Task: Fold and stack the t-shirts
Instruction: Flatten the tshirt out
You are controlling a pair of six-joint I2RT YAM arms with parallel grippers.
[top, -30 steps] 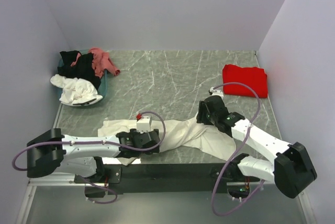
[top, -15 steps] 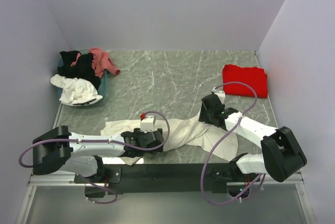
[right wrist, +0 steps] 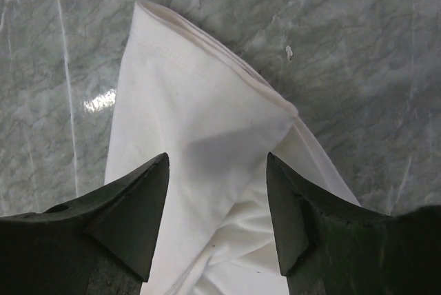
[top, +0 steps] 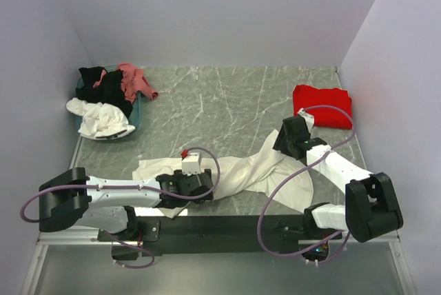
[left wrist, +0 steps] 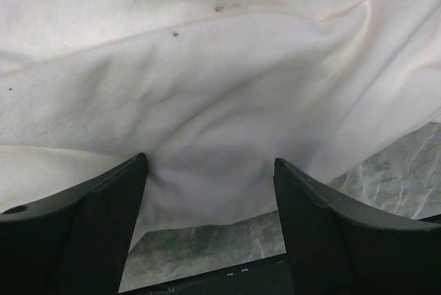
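Cream t-shirt (top: 241, 173) on grey marble table (top: 220, 102), lilac walls (top: 207, 12)

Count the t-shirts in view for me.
5: cream t-shirt spread along the near edge; folded red t-shirt far right; black t-shirt, pink t-shirt and white t-shirt heaped in the far-left basket. More may hide underneath.

The right tool (right wrist: 217, 171) hangs over a soft cream off-white cloth t-shirt (right wrist: 200, 102). Its two dark fingers (right wrist: 131, 219) are spread apart, and the fabric lies in the gap between them. The shirt's stitched hem (right wrist: 220, 60) runs diagonally across its far end on the grey marble-veined bench (right wrist: 358, 67). A small white speck (right wrist: 288, 52) lies just beyond it.
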